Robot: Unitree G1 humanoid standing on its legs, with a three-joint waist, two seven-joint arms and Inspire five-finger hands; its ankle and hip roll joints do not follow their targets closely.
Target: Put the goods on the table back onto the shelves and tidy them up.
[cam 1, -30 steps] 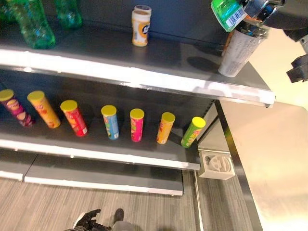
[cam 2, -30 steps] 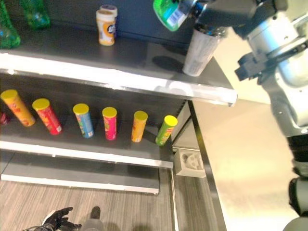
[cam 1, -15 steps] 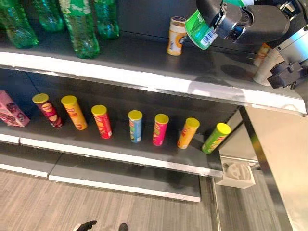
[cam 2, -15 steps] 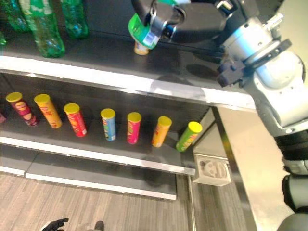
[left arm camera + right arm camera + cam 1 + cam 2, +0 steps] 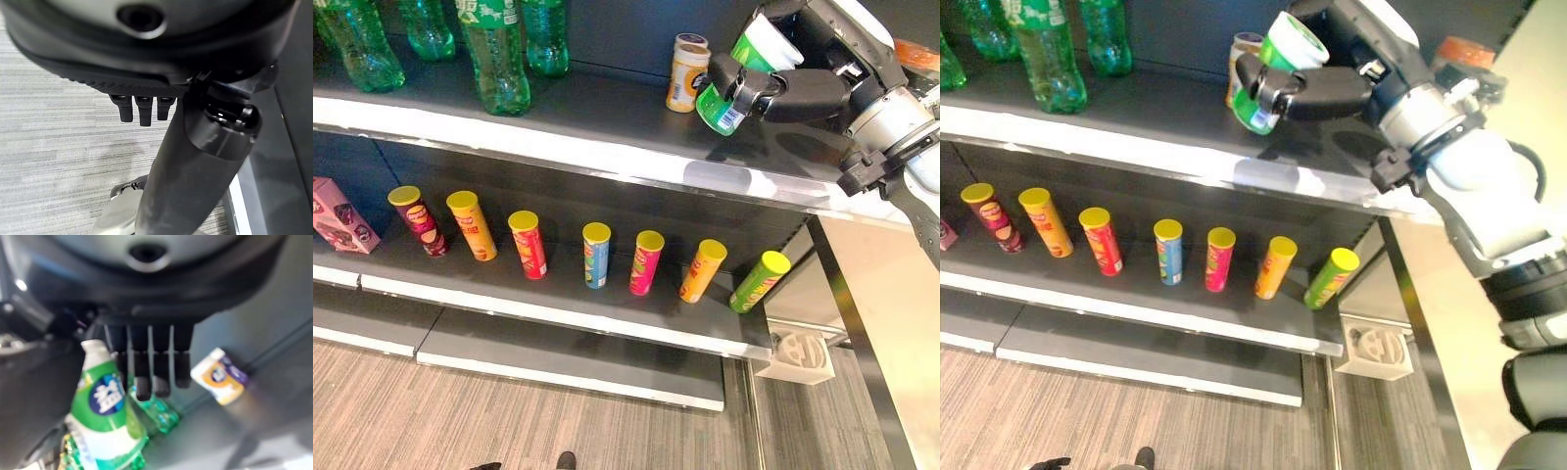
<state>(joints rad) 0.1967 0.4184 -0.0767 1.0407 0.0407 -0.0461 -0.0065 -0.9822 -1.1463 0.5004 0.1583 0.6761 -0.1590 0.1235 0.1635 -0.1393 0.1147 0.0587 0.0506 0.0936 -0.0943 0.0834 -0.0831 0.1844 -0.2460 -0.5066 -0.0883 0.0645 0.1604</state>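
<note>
Right hand (image 5: 1317, 90): clenched around a green plastic bottle with a green-and-white label (image 5: 1268, 83), fingers wrapped round its body. The bottle is carried above the dark grey top shelf (image 5: 607, 117), toward the shelf's right part, and is not yet set down.

Bottle attitude: strongly tilted. Its long axis runs from the pale end, up and to the right, down to the green end, which points left and toward the shelf surface. That lower end appears clear of the shelf, though contact cannot be ruled out from these views.

Neighbours: a small cream-and-orange cylindrical container with a pale lid (image 5: 686, 73) stands upright just to the left of and behind the bottle, close to it. Several tall green plastic soda bottles (image 5: 494, 59) stand upright well to the left on the same shelf. The shelf below carries a row of slim snack tubes with yellow lids (image 5: 596, 255), leaning at varied angles. The pale counter (image 5: 891, 323) lies to the right of the shelving.

Left hand (image 5: 142, 107): hanging low over the wood-grain floor (image 5: 58, 147), fingers straight and relaxed, holding nothing.

Assessment: the governing relation is the bottle's tilt against the shelf. In my judgement it must be brought upright before release, and lowered with care for the cream container close by, which risks being knocked. The right arm alone is placed for this work.
</note>
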